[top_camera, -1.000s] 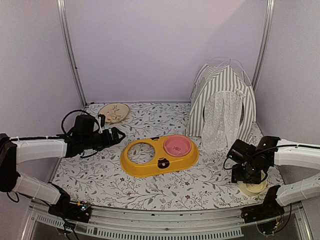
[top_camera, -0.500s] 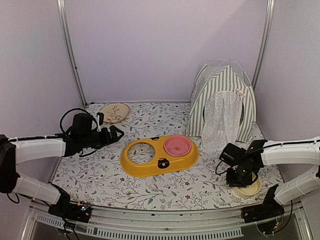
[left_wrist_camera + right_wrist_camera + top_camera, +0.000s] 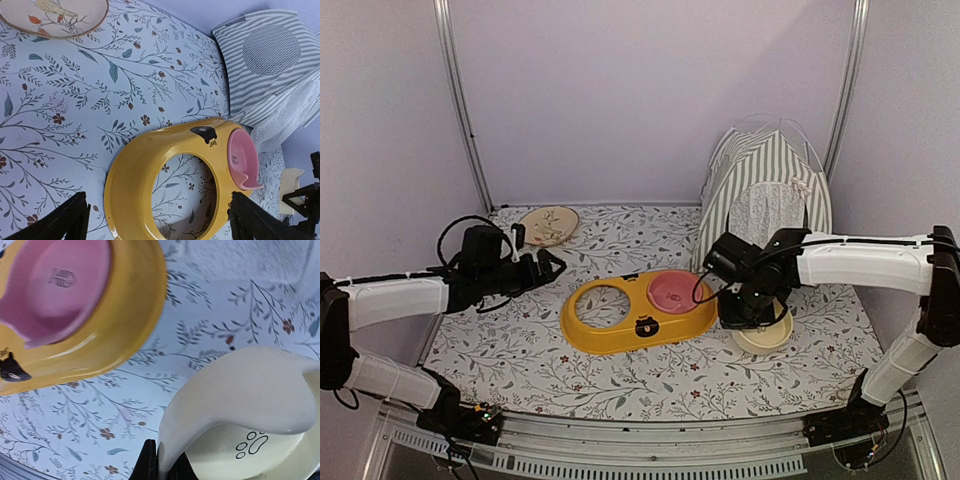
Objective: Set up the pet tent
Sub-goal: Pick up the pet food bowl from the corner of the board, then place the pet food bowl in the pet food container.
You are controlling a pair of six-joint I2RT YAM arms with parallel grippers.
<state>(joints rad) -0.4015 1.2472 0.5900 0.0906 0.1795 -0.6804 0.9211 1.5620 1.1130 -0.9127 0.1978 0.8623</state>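
The pet tent stands upright at the far right of the surface, directly behind the right gripper. That gripper is pinched on the rim of a cream bowl near the tent's mesh door. The left gripper hangs with jaws wide, well apart from the tent, left of the yellow feeder.

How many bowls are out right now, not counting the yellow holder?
2. The pink bowl sits in the holder's right hole; the cream bowl is right of the holder, right jaws shut on its rim. The tent might hide more.
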